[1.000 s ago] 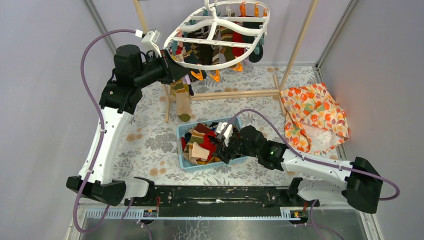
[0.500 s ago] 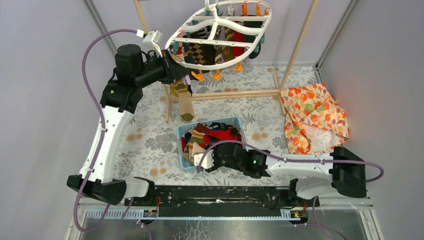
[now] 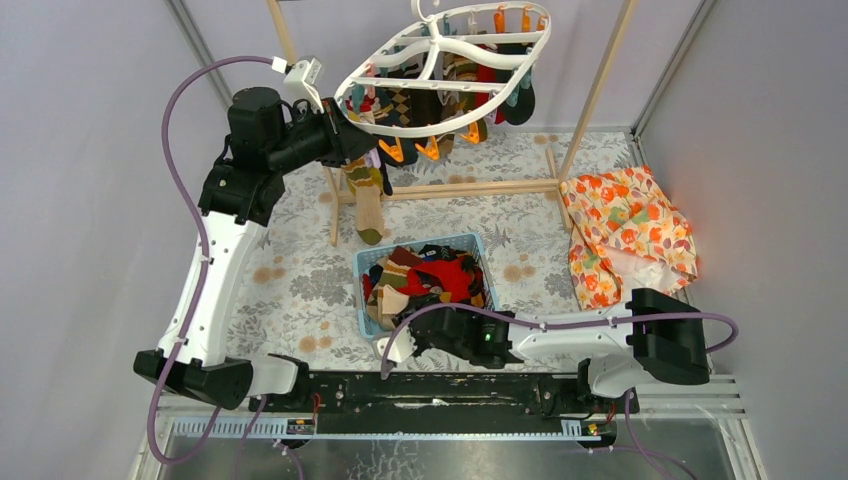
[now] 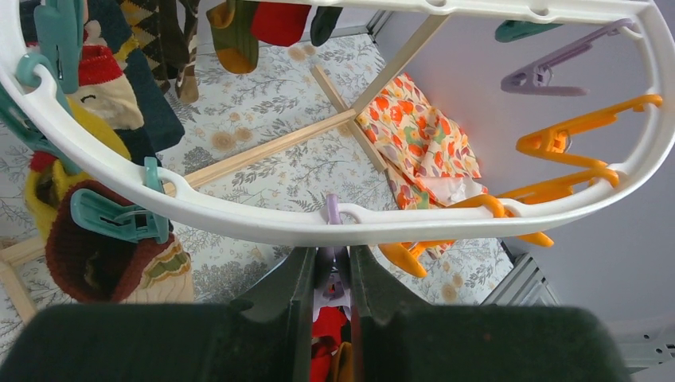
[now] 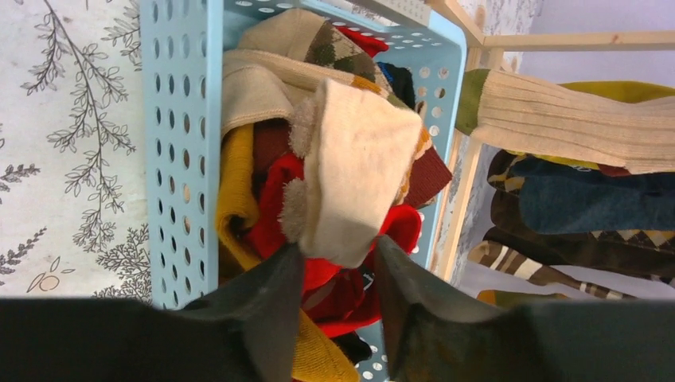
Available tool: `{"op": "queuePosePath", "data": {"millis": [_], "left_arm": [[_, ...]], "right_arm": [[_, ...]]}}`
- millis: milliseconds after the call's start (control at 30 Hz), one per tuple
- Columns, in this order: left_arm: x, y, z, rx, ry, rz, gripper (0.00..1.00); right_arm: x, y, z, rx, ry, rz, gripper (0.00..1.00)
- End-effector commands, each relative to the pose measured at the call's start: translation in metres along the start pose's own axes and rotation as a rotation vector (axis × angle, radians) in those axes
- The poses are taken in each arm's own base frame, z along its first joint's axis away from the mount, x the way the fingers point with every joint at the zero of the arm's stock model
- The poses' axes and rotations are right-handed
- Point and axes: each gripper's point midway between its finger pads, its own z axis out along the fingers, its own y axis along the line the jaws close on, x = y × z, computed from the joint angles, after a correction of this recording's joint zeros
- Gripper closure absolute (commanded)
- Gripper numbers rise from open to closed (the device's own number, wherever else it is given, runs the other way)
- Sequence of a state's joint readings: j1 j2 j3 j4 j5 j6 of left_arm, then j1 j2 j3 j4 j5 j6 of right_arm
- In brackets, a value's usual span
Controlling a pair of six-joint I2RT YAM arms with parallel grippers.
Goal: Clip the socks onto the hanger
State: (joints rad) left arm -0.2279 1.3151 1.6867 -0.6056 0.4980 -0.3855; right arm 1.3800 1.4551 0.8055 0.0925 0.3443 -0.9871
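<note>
The left gripper (image 4: 329, 267) is raised to the near rim of the hanger (image 4: 239, 216), fingers drawn close together on a lilac clip (image 4: 332, 211) that hangs from that rim; the clip body fills the narrow gap between them. On the same rim, to the left in the wrist view, a teal clip (image 4: 119, 219) sits just above a brown-cuffed sock (image 4: 95, 259); orange clips (image 4: 573, 131) hang along the right-hand curve. The hanger is a white oval with cross spokes, hung within a wooden frame (image 3: 450, 187) at the far side of the table (image 3: 290, 270), with hung socks (image 3: 440, 100) dangling beneath it. The right gripper (image 5: 338, 248) is low at the near edge of a blue basket (image 5: 179, 119), fingers closing on the end of a cream sock (image 5: 354, 167). The rest of that sock lies across the sock pile (image 5: 271, 211) of red, mustard and argyle pieces inside the basket. A floral cloth (image 3: 625, 235) lies right of the frame, well apart from the basket
</note>
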Motion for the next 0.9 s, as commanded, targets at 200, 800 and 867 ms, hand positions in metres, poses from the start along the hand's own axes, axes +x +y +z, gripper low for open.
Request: {"op": "queuePosePath", "data": {"millis": [200, 800, 867], "left_arm": [[-0.003, -0.003, -0.005, 0.015, -0.003, 0.027, 1.00], [-0.002, -0.009, -0.006, 0.046, 0.007, 0.027, 1.00], [-0.002, -0.009, -0.006, 0.047, 0.007, 0.028, 1.00]], "right_arm": [[-0.045, -0.046, -0.015, 0.097, -0.102, 0.132, 0.98], [-0.031, -0.043, -0.027, -0.326, -0.463, 1.514, 1.00], [-0.024, -0.041, -0.021, -0.317, -0.503, 1.591, 1.00]]}}
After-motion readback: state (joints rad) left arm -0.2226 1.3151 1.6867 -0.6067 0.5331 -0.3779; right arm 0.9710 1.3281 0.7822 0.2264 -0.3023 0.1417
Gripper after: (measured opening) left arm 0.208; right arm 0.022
